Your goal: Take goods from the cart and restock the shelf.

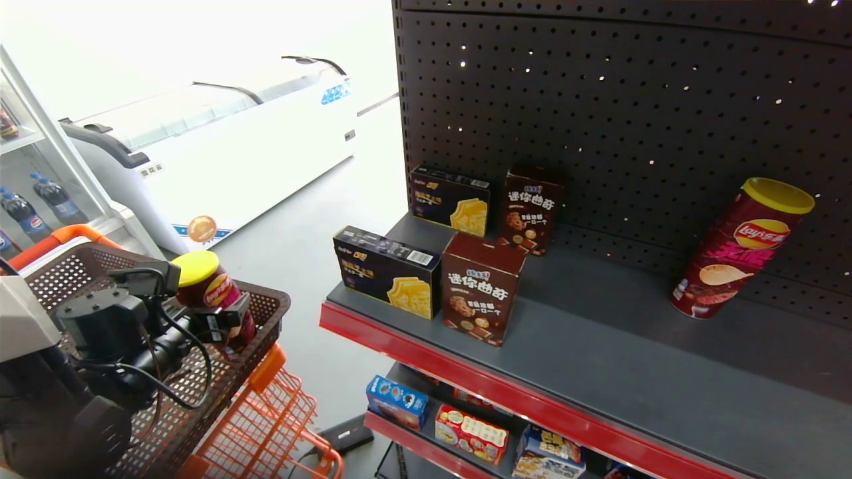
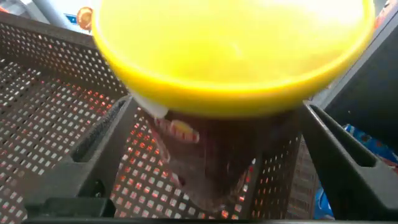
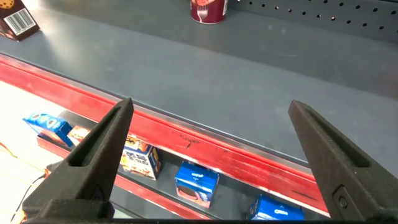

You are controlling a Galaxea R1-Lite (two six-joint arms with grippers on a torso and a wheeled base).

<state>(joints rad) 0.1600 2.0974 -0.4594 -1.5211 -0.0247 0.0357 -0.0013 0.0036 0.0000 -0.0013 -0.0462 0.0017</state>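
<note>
The dark red cardboard crisp tube with a glossy yellow plastic lid [image 1: 197,267] stands upright in the brown perforated plastic cart basket [image 1: 269,303], between the open fingers of the left gripper [image 1: 200,296]. Its smooth round wall could slip or twist in a light grip, or clip the basket rim when lifted out. The right gripper [image 3: 210,106] hangs, fingers apart, over the matte grey metal shelf [image 1: 599,332].

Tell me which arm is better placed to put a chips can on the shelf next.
Left, I would say. The left pincer is open around a yellow-lidded chips can in the cart, so it only needs to close and carry it across. The right pincer is open and empty at the shelf edge.
</note>
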